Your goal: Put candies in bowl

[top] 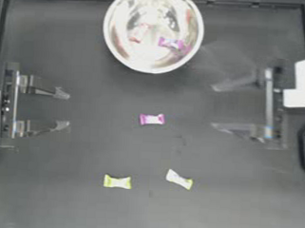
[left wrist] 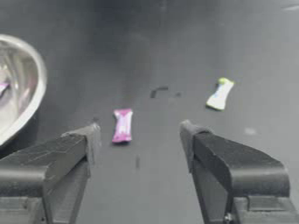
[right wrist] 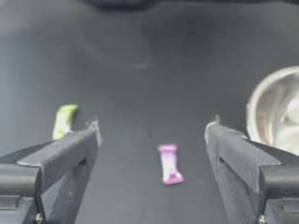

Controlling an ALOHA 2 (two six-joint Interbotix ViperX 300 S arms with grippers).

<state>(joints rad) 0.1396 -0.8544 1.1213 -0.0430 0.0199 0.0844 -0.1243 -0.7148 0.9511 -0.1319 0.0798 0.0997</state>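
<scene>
the left tool (top: pixel 61 110) is held wide apart at the left of the dark table (top: pixel 62 202), empty. two yellow-green candies (top: pixel 117 182) are seen near the front, a pink candy (top: pixel 152 119) mid-table, and two more in the bowl (top: pixel 113 43) at the back. the right tool (top: pixel 222 107) is likewise apart and empty. a descent onto the pink candy is likely called for next.
</scene>
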